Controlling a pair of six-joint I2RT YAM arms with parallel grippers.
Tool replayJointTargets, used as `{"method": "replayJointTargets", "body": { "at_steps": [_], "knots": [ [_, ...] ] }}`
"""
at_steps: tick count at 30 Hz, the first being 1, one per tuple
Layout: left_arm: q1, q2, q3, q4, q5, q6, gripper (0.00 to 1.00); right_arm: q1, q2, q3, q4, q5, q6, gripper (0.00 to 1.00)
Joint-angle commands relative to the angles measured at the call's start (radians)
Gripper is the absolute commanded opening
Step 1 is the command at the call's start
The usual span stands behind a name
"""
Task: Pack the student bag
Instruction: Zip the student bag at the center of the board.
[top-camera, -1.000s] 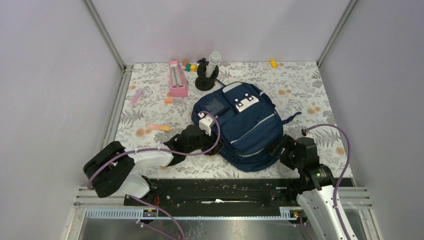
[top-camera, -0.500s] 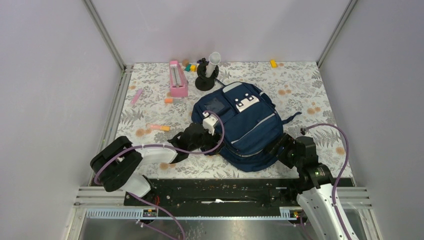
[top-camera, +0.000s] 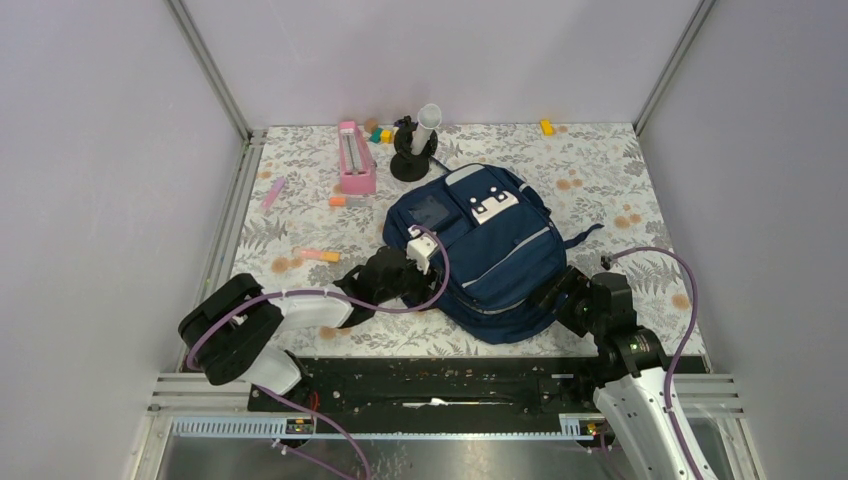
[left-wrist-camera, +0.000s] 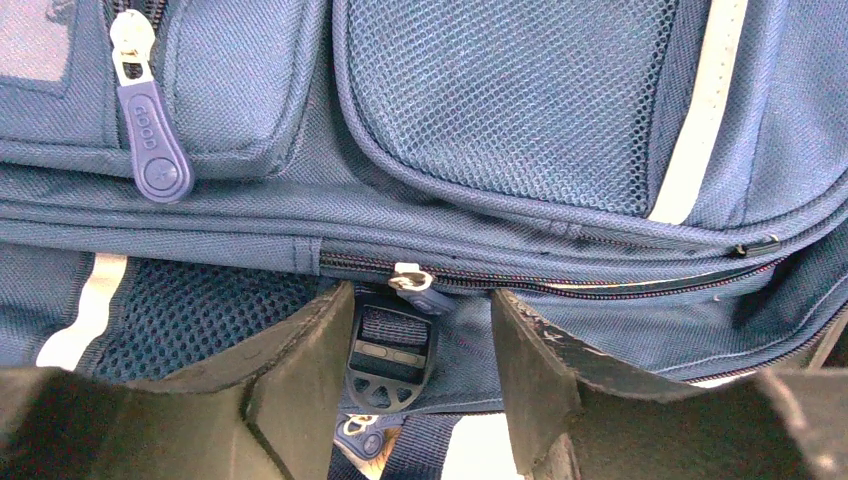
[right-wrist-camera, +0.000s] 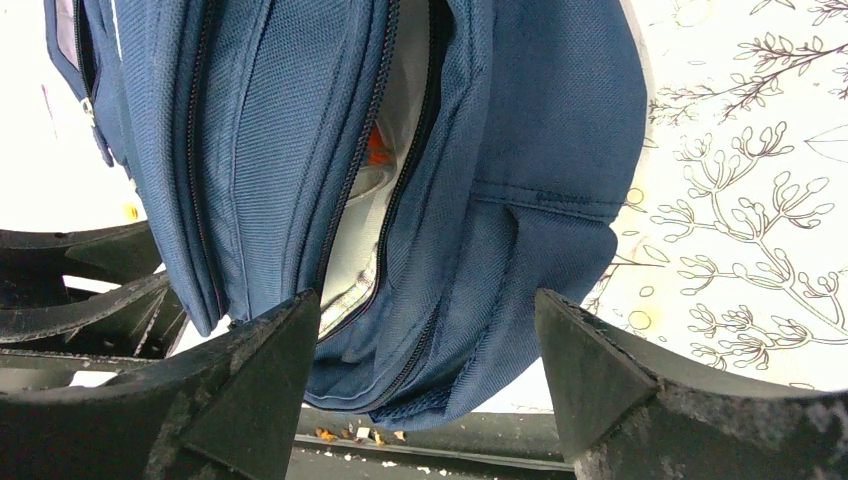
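The navy student bag (top-camera: 485, 250) lies flat in the middle of the table, front up, with white-grey patches. My left gripper (top-camera: 412, 281) is open at the bag's left edge. In the left wrist view (left-wrist-camera: 418, 345) a zipper pull (left-wrist-camera: 415, 285) and a strap buckle (left-wrist-camera: 388, 355) sit between the fingers, which are apart and not touching them. My right gripper (top-camera: 556, 298) is open at the bag's near right corner. In the right wrist view (right-wrist-camera: 425, 345) the main zip gapes, showing grey lining (right-wrist-camera: 385, 170) and something orange inside.
A pink case (top-camera: 354, 158), a black stand with a white tube (top-camera: 414, 147), small coloured blocks (top-camera: 380, 134), a pink stick (top-camera: 273, 192) and an orange piece (top-camera: 322, 255) lie on the floral table (top-camera: 620, 180). A yellow block (top-camera: 546, 126) sits at the back right.
My left gripper has barely moved, still at the bag's left edge. The right arm has barely moved.
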Motion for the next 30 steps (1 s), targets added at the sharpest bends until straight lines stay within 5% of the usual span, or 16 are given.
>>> {"method": "replayJointTargets", "body": {
  "at_steps": [1, 17, 22, 30],
  "knots": [
    [0.006, -0.006, -0.003, 0.068, 0.001, 0.033, 0.53, 0.005, -0.013, 0.003, 0.025, -0.037, 0.01, 0.86],
    [0.006, 0.133, 0.071, 0.133, -0.011, -0.065, 0.42, 0.005, -0.027, -0.008, 0.025, -0.034, 0.013, 0.86],
    [0.005, 0.159, 0.102, 0.126, 0.033, -0.059, 0.19, 0.005, -0.026, -0.01, 0.025, -0.031, 0.01, 0.86],
    [0.005, 0.065, 0.079, 0.07, 0.064, -0.051, 0.0, 0.005, -0.032, -0.032, 0.044, -0.032, 0.008, 0.88]
  ]
}}
